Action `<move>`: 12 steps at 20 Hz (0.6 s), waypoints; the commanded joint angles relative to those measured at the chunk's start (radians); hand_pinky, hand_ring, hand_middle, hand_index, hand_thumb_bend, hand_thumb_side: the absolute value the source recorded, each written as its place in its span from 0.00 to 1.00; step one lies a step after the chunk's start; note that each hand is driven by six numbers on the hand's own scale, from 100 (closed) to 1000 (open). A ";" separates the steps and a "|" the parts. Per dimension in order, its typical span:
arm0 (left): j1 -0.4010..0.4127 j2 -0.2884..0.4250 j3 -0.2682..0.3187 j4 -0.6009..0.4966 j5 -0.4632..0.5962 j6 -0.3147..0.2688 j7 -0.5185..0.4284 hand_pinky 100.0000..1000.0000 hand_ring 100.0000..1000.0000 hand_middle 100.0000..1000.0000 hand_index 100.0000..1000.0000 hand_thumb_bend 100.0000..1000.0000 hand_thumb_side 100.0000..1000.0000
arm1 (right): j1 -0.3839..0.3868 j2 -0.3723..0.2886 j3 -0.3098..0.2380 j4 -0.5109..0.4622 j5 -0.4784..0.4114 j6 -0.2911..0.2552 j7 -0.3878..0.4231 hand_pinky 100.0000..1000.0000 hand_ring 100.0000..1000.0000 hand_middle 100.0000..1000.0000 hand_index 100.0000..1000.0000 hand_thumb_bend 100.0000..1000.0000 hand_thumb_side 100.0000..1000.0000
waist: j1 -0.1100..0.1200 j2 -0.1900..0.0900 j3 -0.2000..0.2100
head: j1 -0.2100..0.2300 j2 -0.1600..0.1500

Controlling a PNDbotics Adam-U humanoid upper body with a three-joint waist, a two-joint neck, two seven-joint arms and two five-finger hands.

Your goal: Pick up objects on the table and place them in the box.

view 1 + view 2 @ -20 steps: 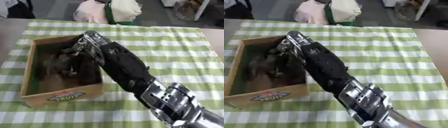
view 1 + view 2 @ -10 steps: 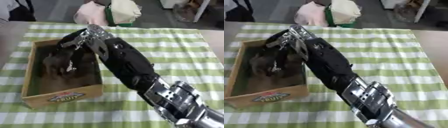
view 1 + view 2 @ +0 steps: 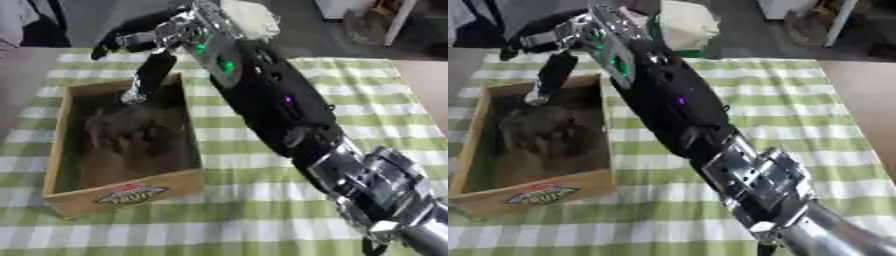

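A green-and-white checked tablecloth (image 3: 367, 100) covers the tabletop, whose bare brownish surface (image 3: 864, 95) shows past the cloth's right edge, while beyond the far edge lie a dark floor (image 3: 306, 35), a cream-coloured rounded shape (image 3: 686, 24) and a pale upright leg (image 3: 398, 22).

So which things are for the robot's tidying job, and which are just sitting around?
For the job:
- wooden box
- dark lumpy thing inside it
- right hand, open above the box

Just sitting around:
- green checked cloth
- pale bag past the table
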 commanded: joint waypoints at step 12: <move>0.005 0.018 0.014 -0.017 -0.014 0.004 0.014 0.36 0.53 0.58 0.66 0.27 0.81 | 0.106 -0.282 -0.022 -0.405 -0.239 0.176 -0.059 0.82 0.88 0.81 0.95 0.00 0.73 | 0.036 -0.029 -0.038 | 0.048 0.028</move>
